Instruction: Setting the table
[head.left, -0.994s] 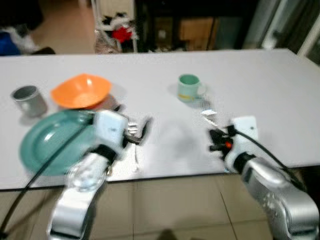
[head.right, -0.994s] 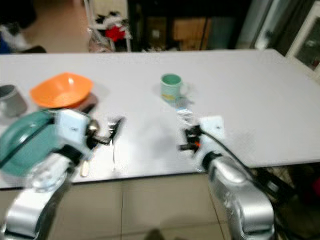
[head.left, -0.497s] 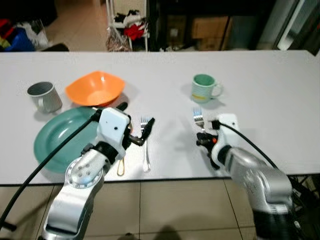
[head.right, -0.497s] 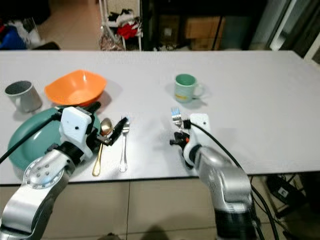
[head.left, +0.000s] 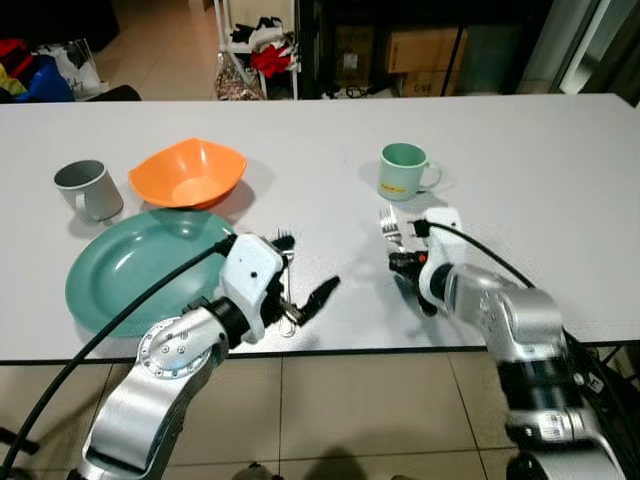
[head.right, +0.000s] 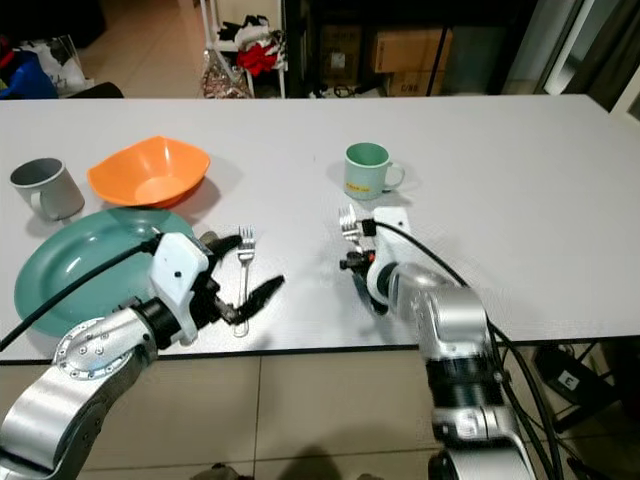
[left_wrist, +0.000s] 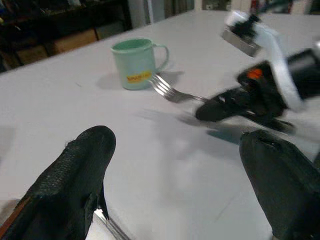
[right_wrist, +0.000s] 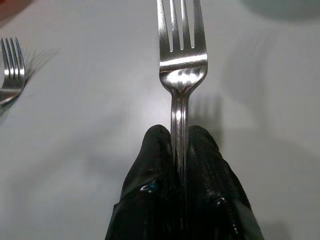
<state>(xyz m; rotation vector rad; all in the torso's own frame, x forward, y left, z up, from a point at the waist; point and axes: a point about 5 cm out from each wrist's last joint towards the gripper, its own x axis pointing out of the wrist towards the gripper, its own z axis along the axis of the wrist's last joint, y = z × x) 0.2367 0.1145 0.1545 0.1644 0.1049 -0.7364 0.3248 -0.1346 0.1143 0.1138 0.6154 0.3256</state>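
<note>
My right gripper (right_wrist: 179, 150) pinched a shiny steel fork (right_wrist: 179, 60). My left gripper (left_wrist: 180, 165), rough black fingers spread, hovered over the matte white table (head.left: 520, 150)

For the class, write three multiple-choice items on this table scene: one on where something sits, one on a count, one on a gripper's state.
1. The orange bowl sits:
A. just beyond the green plate
B. inside the grey mug
C. beside the green mug

2. Forks in view:
A. one
B. two
C. four

3. The right gripper is:
A. wide open
B. shut on a spoon
C. shut on the held fork

Answers: 1 A, the bowl touches the plate's far edge. 2 B, the held fork plus the lying fork. 3 C, the fingers pinch the handle.
</note>
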